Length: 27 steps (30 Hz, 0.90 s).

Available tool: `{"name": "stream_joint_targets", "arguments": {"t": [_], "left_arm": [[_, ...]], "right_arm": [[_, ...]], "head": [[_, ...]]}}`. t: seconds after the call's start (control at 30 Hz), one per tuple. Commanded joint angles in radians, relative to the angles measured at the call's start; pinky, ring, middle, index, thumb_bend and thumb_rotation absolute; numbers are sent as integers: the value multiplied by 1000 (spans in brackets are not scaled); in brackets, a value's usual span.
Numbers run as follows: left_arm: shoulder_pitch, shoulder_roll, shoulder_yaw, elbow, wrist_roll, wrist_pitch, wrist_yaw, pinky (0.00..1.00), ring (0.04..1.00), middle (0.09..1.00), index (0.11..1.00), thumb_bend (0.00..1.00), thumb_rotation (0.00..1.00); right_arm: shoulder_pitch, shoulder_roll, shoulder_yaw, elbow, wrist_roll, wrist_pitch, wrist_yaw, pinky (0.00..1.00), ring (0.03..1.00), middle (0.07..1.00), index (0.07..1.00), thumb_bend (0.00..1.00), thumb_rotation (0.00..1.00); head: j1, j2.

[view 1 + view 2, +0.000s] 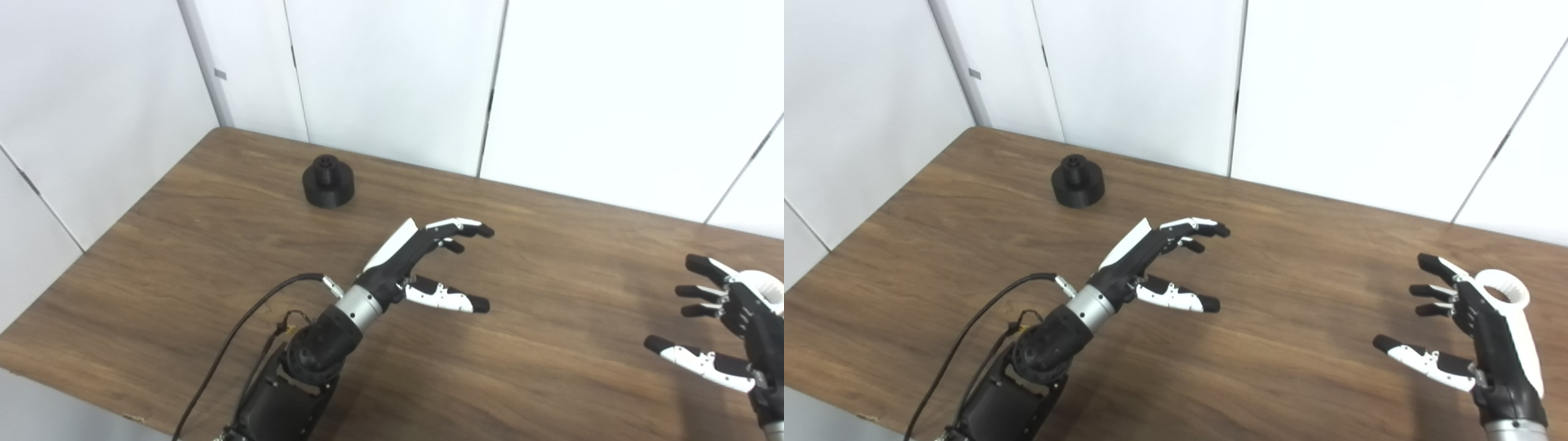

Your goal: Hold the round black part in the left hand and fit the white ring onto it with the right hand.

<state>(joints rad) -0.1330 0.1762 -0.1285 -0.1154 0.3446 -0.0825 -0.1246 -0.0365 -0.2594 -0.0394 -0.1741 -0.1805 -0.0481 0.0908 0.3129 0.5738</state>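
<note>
The round black part [328,182] stands on the wooden table [551,257] at the far left, a short stub rising from its wide base. My left hand [422,260] hovers over the middle of the table, well to the right of and nearer than the part, open with fingers spread and empty. The white ring [1505,289] lies flat on the table at the right side, partly hidden behind my right hand [1470,334]. That hand hangs open just in front of the ring, holding nothing.
White wall panels [392,79] close off the table at the back and left. A black cable [245,324] loops beside my left forearm. The table's near edge runs along the lower left.
</note>
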Motion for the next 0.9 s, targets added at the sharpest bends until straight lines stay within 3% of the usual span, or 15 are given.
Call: {"name": "stream_joint_targets", "arguments": {"t": [0.0,0.23,0.47,0.6,0.87], "left_arm": [[-38,-6,9,-25,46,-28,52,691,791,806,705,872,231],[-61,11,36,-34,38,-17,52,649,768,795,691,845,200],[-119,74,67,-44,-14,5,-2,676,805,813,697,859,200],[-148,122,82,-33,5,7,-8,721,805,801,697,874,213],[-172,191,111,-39,58,40,5,667,770,783,693,864,207]], "right_arm": [[-26,-18,-9,-23,7,-21,-3,592,703,831,809,677,23],[-33,-21,-11,-6,13,-28,-1,585,702,834,799,683,5],[-41,-22,-7,24,12,-57,-5,584,693,828,798,674,0],[-44,-19,-8,27,9,-66,-11,577,688,820,796,664,0],[-46,-22,-13,30,21,-71,-6,574,686,816,800,663,0]], "head": [[5,-2],[24,-8],[29,-16],[30,-18],[36,-25]]}}
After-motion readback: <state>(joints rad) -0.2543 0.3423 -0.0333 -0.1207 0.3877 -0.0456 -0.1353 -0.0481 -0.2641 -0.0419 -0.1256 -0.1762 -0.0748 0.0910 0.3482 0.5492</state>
